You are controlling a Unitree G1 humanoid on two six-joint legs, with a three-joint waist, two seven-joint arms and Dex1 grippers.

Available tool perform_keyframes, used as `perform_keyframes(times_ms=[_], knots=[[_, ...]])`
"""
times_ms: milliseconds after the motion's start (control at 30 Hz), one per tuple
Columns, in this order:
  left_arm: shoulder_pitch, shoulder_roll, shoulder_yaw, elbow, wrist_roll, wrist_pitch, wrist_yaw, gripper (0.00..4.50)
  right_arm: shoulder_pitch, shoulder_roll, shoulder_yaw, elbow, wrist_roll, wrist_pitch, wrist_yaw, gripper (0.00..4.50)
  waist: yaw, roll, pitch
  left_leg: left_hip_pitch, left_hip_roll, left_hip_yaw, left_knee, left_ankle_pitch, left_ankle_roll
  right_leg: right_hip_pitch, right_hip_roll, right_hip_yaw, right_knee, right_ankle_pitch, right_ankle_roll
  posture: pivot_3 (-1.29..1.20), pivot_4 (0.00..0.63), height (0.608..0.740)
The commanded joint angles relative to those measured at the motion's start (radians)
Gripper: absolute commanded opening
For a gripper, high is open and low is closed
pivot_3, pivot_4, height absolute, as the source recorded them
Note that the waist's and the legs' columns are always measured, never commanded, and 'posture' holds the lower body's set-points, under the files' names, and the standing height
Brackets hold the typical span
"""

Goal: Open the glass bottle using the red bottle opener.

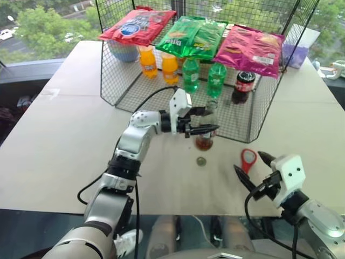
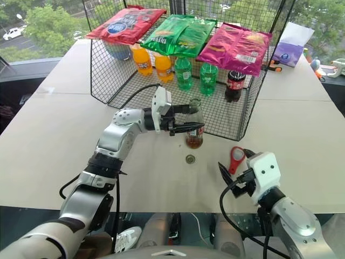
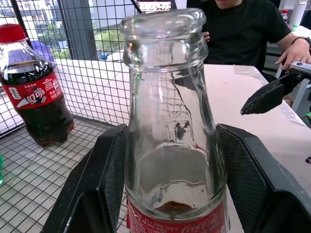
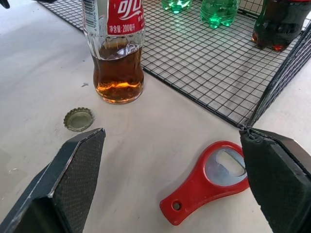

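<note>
1. left wrist view puts the glass bottle (image 3: 172,126) between the two black pads of the left gripper (image 1: 202,121), which clasp its shoulder just below the neck; the mouth is bare, with no cap on it.
2. that side grip looks meant to keep the bottle upright and steady on the table (image 1: 64,145), just in front of the wire rack (image 1: 237,116), with the top left free.
3. a loose bottle cap (image 4: 78,119) lies on the table close to the bottle's base, so the opening itself appears done.
4. the red bottle opener (image 4: 206,180) lies flat on the table, touched by nothing, its ring head toward the rack.
5. the right gripper (image 1: 252,168) hovers near it with its fingers spread wide and holding nothing, the opener lying between and beyond them in the right wrist view; it reads as having let the tool go or waiting over it.
6. the table is pale and matt, and extends under the rack.
7. in the rack stand orange bottles (image 1: 148,60), green bottles (image 1: 191,73) and a dark cola bottle (image 1: 244,86), with snack bags (image 1: 195,35) laid on top.
8. windows behind show trees, and a person in a black shirt (image 3: 243,29) sits at the right side of the table.
</note>
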Motion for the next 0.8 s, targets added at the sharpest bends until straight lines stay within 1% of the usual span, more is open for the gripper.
perform_keyframes(times_ms=[33,167,300,467,767,800], knots=[[0.009,0.015,-0.002,-0.07,-0.015,0.034,-0.011,2.74,0.012,-0.022,0.013,-0.049,-0.002,-0.066,0.019,4.48,0.0,0.0,0.0,0.0,0.0,0.0,0.0,0.0,0.0,0.0,0.0,0.0,0.0,0.0,0.0,0.0,0.15,0.728],[0.032,0.031,0.008,-0.097,-0.023,0.047,-0.01,2.74,0.018,-0.041,0.032,-0.076,0.02,-0.123,0.053,4.48,-0.001,0.0,0.0,0.0,0.0,0.0,0.0,0.0,0.0,0.0,0.0,0.0,0.0,0.0,0.0,0.0,0.15,0.728],[0.036,0.029,0.01,-0.093,-0.023,0.047,-0.008,2.74,0.017,-0.07,0.042,-0.081,0.004,-0.156,0.071,4.48,0.0,0.0,0.0,0.0,0.0,0.0,0.0,0.0,0.0,0.0,0.0,0.0,0.0,0.0,0.0,0.0,0.15,0.728],[0.037,0.031,0.018,-0.075,-0.029,0.043,-0.02,2.74,0.033,-0.087,0.023,-0.086,0.01,-0.172,0.076,4.48,0.0,0.0,0.0,0.0,0.0,0.0,0.001,0.0,0.0,0.001,0.0,0.0,0.0,0.0,0.0,0.0,0.15,0.728],[0.045,0.029,0.025,-0.041,-0.041,0.035,-0.04,2.74,0.104,-0.108,-0.016,-0.107,0.018,-0.225,0.06,4.48,0.0,0.0,0.0,0.001,0.0,0.0,0.001,0.0,0.0,0.001,0.001,0.0,0.0,0.0,0.0,0.0,0.15,0.728],[0.046,0.029,0.023,-0.045,-0.044,0.04,-0.047,3.05,0.106,-0.109,-0.017,-0.107,0.018,-0.225,0.057,4.49,0.0,0.0,0.0,0.001,0.0,0.0,0.001,0.0,0.0,0.001,0.001,0.0,0.0,0.0,0.0,0.0,0.15,0.728]])
